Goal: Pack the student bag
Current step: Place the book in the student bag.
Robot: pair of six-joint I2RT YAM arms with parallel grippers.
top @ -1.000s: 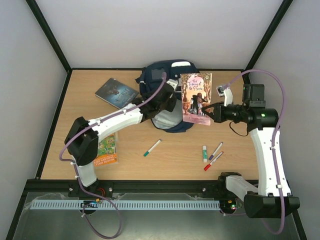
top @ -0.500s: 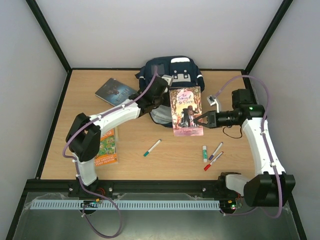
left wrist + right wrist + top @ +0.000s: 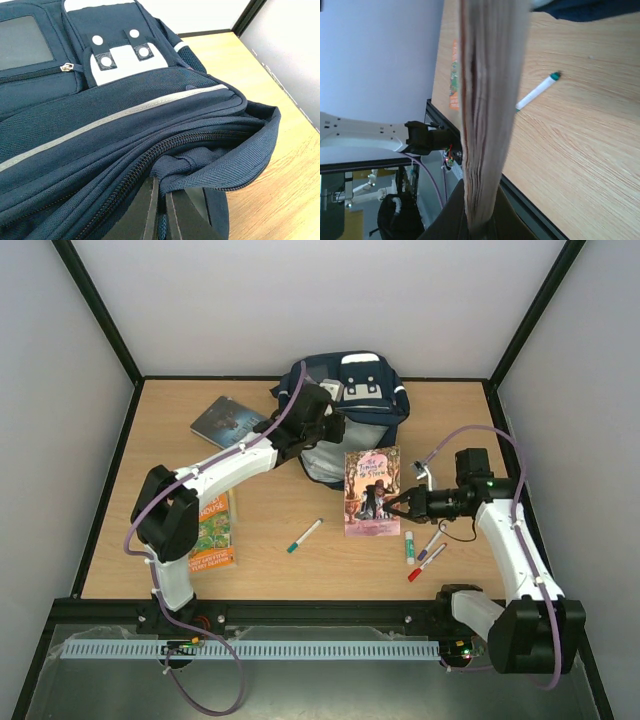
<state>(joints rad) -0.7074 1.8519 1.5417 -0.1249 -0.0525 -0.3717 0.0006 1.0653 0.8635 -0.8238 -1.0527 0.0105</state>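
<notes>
Nearest the arms, at the lower right of the top view, the glue stick (image 3: 409, 547) and two markers (image 3: 429, 550) lie where they were a second ago. So do the green pen (image 3: 305, 535) at lower centre and the orange book (image 3: 212, 531) at lower left.

Just above them, the right gripper (image 3: 397, 505) is clamped on the pink book (image 3: 372, 492), holding it by its edge. This is the main change. A second ago the book stood up beside the bag's right side, and it has since come down and toward the near edge, to the centre right of the frame, right in front of the opening.

Farther back, the left gripper (image 3: 160, 197) is closed on a fold of fabric at the zip of the bag (image 3: 365, 405). It has drawn that edge toward the far side. The bag sits at upper centre, its front patch now facing up and pale lining showing at its near lip.

The dark book (image 3: 228, 421) rests at upper left.

By my reading the book is not yet packed. The mouth is being held open while the book is pulled back, probably to line it up for another try.
</notes>
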